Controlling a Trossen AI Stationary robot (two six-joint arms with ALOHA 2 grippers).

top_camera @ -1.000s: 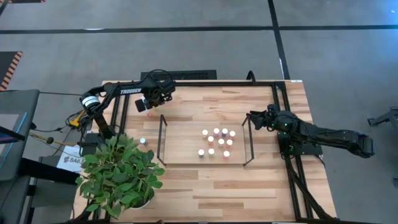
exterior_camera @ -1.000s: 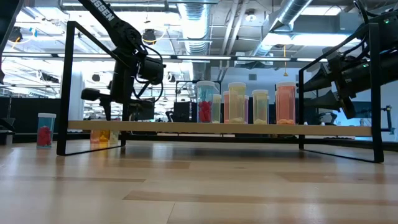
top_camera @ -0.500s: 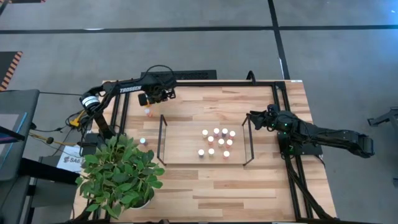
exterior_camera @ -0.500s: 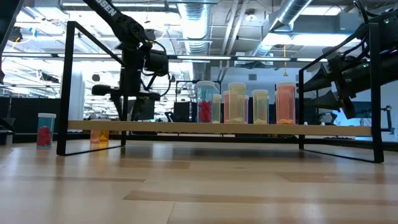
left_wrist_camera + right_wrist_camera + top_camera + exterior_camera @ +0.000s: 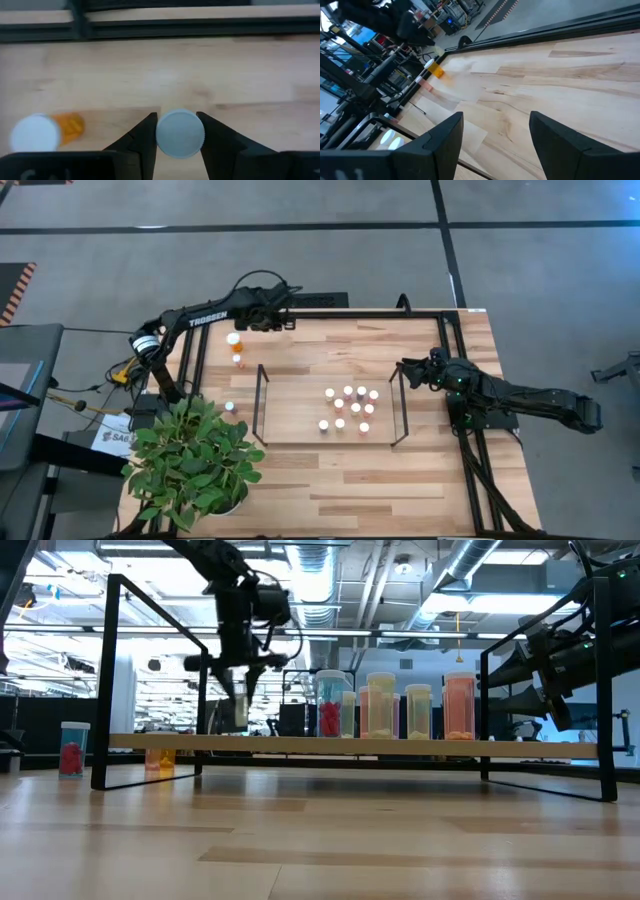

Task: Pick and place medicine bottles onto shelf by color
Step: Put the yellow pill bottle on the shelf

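Left gripper (image 5: 179, 145): has risen beyond the shelf (image 5: 300, 415), pinching a white-capped bottle (image 5: 180, 134).
Right gripper (image 5: 492, 137): unmoved beside shelf, spread.

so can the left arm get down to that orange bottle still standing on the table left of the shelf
Probably not right now: the left gripper is shut on a white-capped bottle. Otherwise the way looks free; the small orange bottle with a white cap stands in the open, outside the light-wood shelf.

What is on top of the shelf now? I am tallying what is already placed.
Ten white-capped bottles stand clustered on the shelf, toward its right end. Their body colours are mostly hidden from above.
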